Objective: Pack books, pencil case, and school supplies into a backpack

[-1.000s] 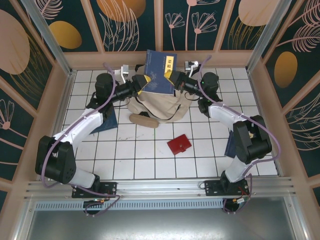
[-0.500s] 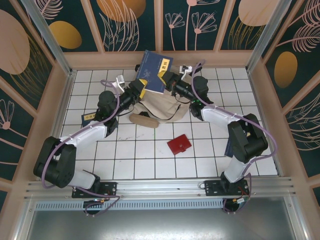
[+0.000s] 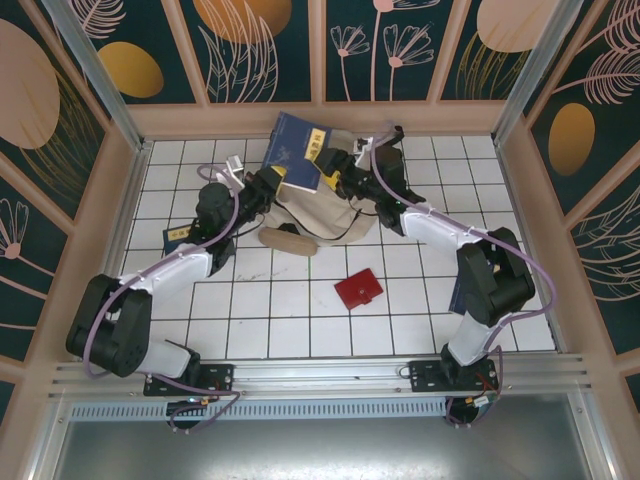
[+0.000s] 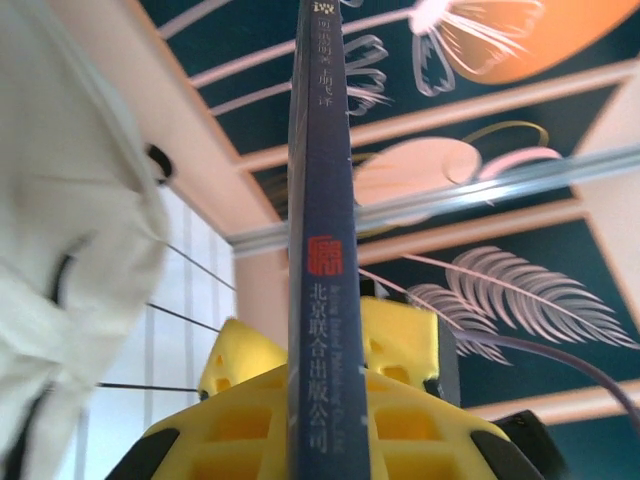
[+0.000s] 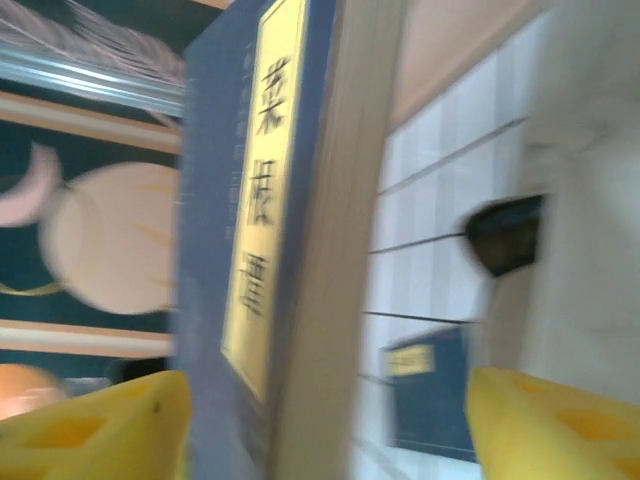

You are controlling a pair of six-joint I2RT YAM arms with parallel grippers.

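Note:
A navy-blue book with a pale yellow label stands tilted above the open top of the cream-beige backpack. My left gripper is shut on its lower left edge; its yellow fingers press both sides of the spine. Just right of the book, my right gripper is open, and the book stands between its spread fingers, nearer the left one. The tan pencil case lies in front of the backpack. The red square case lies on the tiles mid-table.
Another navy book lies on the tiles at the left, partly under my left arm, and also shows on the floor in the right wrist view. A third book lies by the right arm's base. Patterned walls enclose the table.
My left gripper has closed on the book and my right gripper has let it go and opened. The book has shifted a little left and down.

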